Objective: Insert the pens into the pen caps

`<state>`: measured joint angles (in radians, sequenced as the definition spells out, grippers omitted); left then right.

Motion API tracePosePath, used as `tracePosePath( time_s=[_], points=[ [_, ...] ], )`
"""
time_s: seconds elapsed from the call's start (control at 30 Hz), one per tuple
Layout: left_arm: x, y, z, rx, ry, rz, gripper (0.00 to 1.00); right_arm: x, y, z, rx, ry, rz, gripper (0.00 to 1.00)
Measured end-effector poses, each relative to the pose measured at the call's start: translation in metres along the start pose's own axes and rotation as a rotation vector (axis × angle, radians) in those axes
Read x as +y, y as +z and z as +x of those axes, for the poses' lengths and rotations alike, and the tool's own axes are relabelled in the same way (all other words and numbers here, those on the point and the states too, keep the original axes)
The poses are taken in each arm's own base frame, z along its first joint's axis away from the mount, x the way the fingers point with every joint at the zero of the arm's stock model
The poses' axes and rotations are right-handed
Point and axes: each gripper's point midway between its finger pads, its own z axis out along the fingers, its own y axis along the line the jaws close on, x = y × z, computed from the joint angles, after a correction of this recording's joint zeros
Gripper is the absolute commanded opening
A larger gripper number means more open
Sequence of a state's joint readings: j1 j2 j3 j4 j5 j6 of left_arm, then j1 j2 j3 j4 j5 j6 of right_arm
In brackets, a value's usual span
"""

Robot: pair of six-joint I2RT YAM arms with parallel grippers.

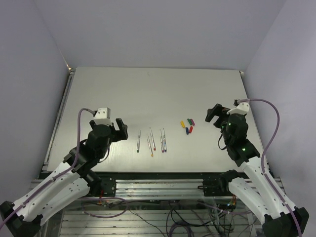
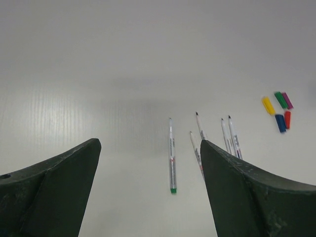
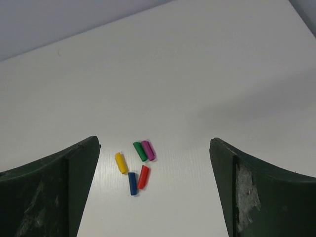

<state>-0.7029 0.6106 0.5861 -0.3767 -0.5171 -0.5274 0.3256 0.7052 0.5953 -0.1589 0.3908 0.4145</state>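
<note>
Jaws wide on both arms, nothing held.
Your left gripper (image 1: 121, 129) sits left of the pens (image 1: 152, 139), seemingly five, lying centre; the pen caps (image 1: 188, 126) cluster to their right, near your right gripper (image 1: 215, 114).

The pens (image 1: 151, 141) lie side by side on the surface (image 1: 148, 94), toward its near edge — the pen caps (image 1: 187, 126) cluster to their right, slightly farther back, near but apart from them.

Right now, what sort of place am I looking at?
Probably a robotics lab test bench: a left arm and right arm bolted at a table edge, plain panels around, loose cables underneath.
</note>
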Motion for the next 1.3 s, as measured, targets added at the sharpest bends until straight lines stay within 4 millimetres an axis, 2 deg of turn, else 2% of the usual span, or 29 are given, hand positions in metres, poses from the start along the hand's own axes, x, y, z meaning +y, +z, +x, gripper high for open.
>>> tracePosePath(
  time_s=[0.1,0.23,0.4,0.5,0.63,0.77,0.93,1.0,1.17,1.3],
  points=[
    [-0.010,-0.006,0.007,0.022,0.021,0.044,0.93,0.003,-0.003,-0.009,-0.050,0.011,-0.026,0.95],
    [-0.021,-0.003,0.024,0.078,0.060,0.068,0.93,0.006,-0.004,-0.018,-0.091,0.037,-0.039,0.98],
    [-0.032,0.003,0.044,0.130,0.083,0.086,0.93,0.005,0.004,-0.010,-0.051,0.036,-0.018,1.00],
    [-0.033,0.004,0.043,0.121,0.048,0.080,0.93,0.005,0.005,-0.008,-0.043,0.031,-0.015,1.00],
    [-0.039,0.006,0.036,0.094,-0.009,0.088,0.93,0.004,0.001,-0.019,-0.091,0.050,-0.013,1.00],
    [-0.038,0.011,0.043,0.111,-0.034,0.057,0.93,0.001,-0.001,-0.028,-0.128,0.064,0.004,1.00],
    [-0.037,0.014,0.051,0.137,-0.048,0.038,0.93,-0.003,0.000,-0.028,-0.133,0.064,0.026,1.00],
    [-0.038,0.014,0.050,0.135,-0.069,0.038,0.93,-0.003,0.001,-0.027,-0.131,0.063,0.029,0.96],
    [-0.032,0.013,0.054,0.148,-0.116,-0.003,0.93,-0.013,0.007,-0.019,-0.110,0.074,0.095,0.99],
    [-0.027,0.016,0.062,0.171,-0.099,-0.035,0.93,-0.020,0.012,-0.007,-0.069,0.060,0.144,0.95]
  ],
)
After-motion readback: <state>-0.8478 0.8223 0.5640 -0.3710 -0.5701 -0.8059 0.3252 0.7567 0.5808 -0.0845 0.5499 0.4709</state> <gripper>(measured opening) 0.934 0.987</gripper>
